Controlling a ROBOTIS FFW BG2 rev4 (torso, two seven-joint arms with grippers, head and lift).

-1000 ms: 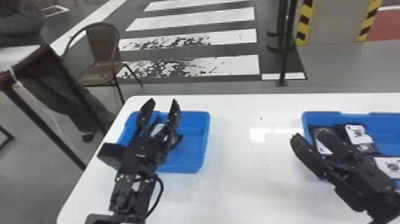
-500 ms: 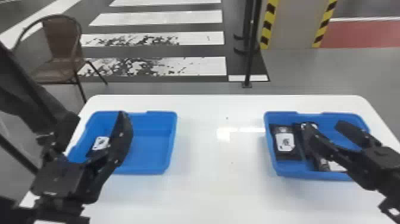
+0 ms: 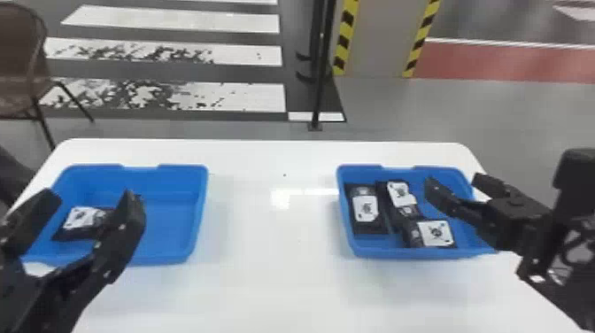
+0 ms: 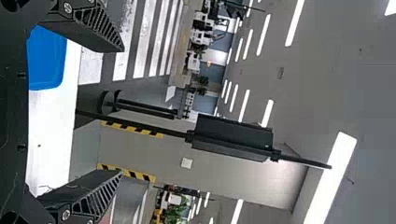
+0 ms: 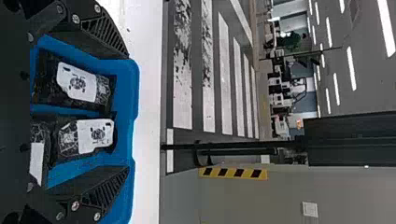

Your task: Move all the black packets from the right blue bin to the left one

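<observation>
My left gripper [image 3: 90, 199] stands open over the left blue bin [image 3: 201, 212], where one black packet [image 3: 82, 219] with a white label lies on the left side. In the left wrist view the gripper [image 4: 122, 111] has nothing between its fingers. At the right blue bin [image 3: 343, 212] my right gripper [image 3: 451, 179] is open, above the bin's right part. Three black packets lie in that bin: one at the left [image 3: 366, 210], one in the middle [image 3: 400, 197], one near the front [image 3: 436, 233]. The right wrist view has the open gripper [image 5: 128, 112] with packets [image 5: 77, 84] beyond its fingers.
Both bins stand on a white table [image 3: 270, 274], with a wide stretch of tabletop between them. Behind the table are a dark post [image 3: 321, 66] and, at the far left, a brown chair [image 3: 20, 66].
The head view has swung to the right. My left gripper has shifted left relative to the left bin, whose packet stays inside. The right gripper has moved toward the right bin's right side.
</observation>
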